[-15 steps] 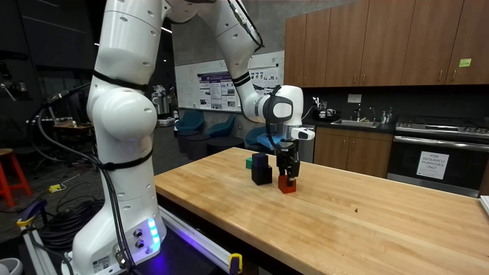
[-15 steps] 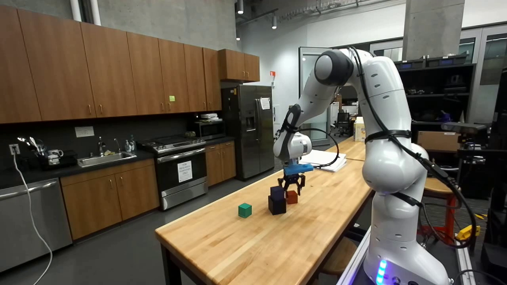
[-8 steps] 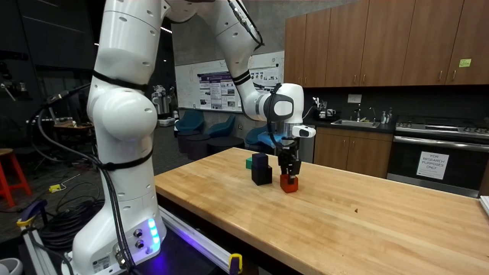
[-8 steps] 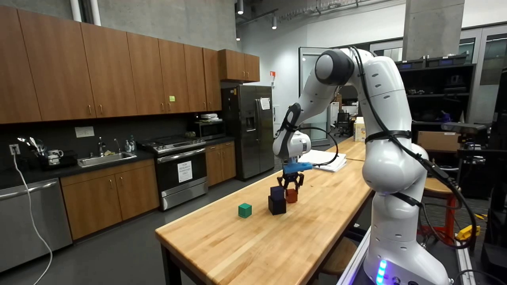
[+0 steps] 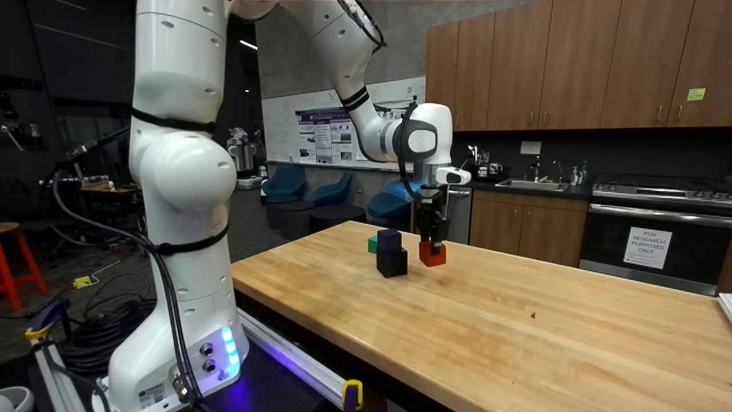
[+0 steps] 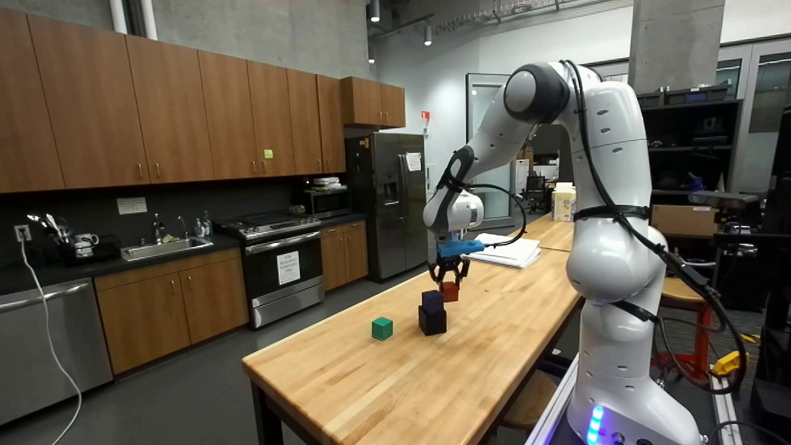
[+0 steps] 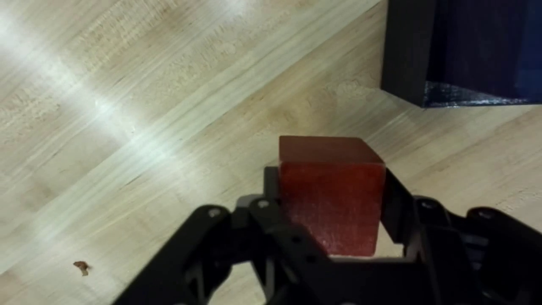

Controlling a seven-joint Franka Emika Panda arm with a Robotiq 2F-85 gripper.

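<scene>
Up goes red cube with our jaws, gripped by opposite sides, squarely between! We'd call it just clear of desk, though underside gap shows poorly. Dark-blue block tops black block, near cube, not touching.

Flanking the arm, both exterior views face cabinets across the same table; the wrist view looks closely down on the red cube.

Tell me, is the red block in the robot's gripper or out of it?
In: the wrist view shows the gripper with its fingers against two opposite sides of the red block.
</scene>
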